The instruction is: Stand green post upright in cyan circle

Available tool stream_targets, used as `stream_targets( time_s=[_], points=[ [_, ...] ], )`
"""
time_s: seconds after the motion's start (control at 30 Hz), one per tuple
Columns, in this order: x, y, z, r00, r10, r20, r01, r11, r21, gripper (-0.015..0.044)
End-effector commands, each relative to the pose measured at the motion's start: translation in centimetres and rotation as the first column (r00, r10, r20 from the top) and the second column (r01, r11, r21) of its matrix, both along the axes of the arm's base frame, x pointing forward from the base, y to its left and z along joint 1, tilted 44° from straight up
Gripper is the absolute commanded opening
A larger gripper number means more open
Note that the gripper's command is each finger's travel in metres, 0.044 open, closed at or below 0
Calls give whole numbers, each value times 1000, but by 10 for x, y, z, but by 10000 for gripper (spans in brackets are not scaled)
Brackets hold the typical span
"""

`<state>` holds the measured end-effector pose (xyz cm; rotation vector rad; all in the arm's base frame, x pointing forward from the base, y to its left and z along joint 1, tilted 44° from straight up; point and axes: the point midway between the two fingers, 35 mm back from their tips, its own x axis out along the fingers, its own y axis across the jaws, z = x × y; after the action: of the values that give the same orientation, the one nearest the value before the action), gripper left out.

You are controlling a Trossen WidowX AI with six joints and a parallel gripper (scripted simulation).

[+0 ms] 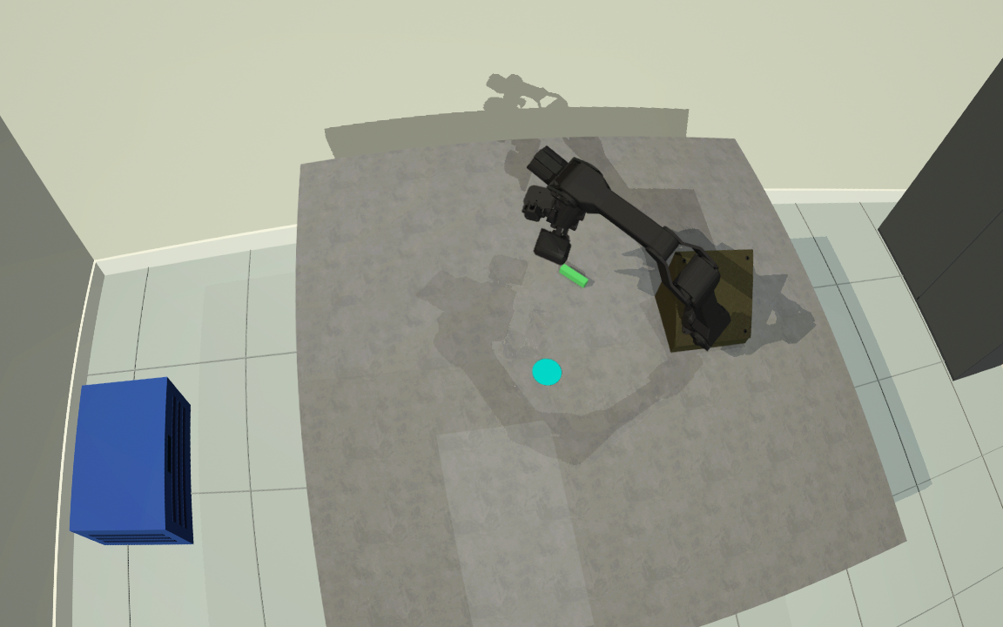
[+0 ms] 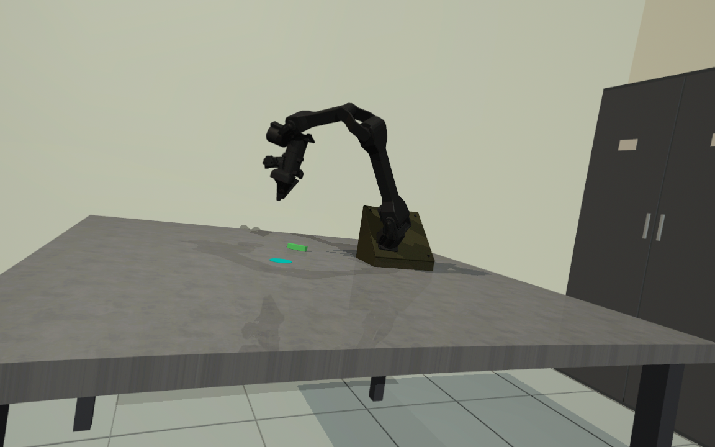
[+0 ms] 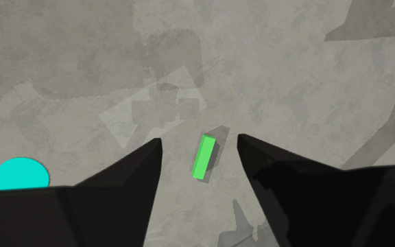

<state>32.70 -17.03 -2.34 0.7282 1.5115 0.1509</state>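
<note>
The pincer (image 1: 557, 263) (image 2: 279, 198) (image 3: 199, 143) was held about half open above the surface (image 1: 380, 483) (image 2: 238, 311) (image 3: 286, 86), with nothing gripped. Below it, the green post (image 1: 573, 276) (image 2: 296, 247) (image 3: 204, 157) was seen lying flat, apart from the cyan circle (image 1: 546, 372) (image 2: 280, 261) (image 3: 22, 174), which was left uncovered to one side of the pincer. Grasping, uprighting, placing, release and withdrawal were all judged to be outstanding. No brand, label or writing could be read.

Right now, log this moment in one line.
gripper: open, above table | green post: lying, not held | cyan circle: no post on it | placement: not done
</note>
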Motion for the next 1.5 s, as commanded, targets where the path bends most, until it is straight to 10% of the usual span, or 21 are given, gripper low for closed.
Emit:
stream_targets(
  time_s=[0.0, 0.3, 1.0, 1.27, 1.47],
  points=[
    [-20, -3, -16, 990, -68, -125, 77, 995, 65, 232],
    [-56, -4, -38, 931, -147, -334, 210, 964, 162, 232],
    [-63, 77, -124, 930, -146, -336, 212, 963, 167, 232],
    [-63, 77, -124, 930, -146, -336, 212, 963, 167, 23],
    [-62, 74, -121, 930, -147, -336, 212, 963, 166, 23]
  ],
)
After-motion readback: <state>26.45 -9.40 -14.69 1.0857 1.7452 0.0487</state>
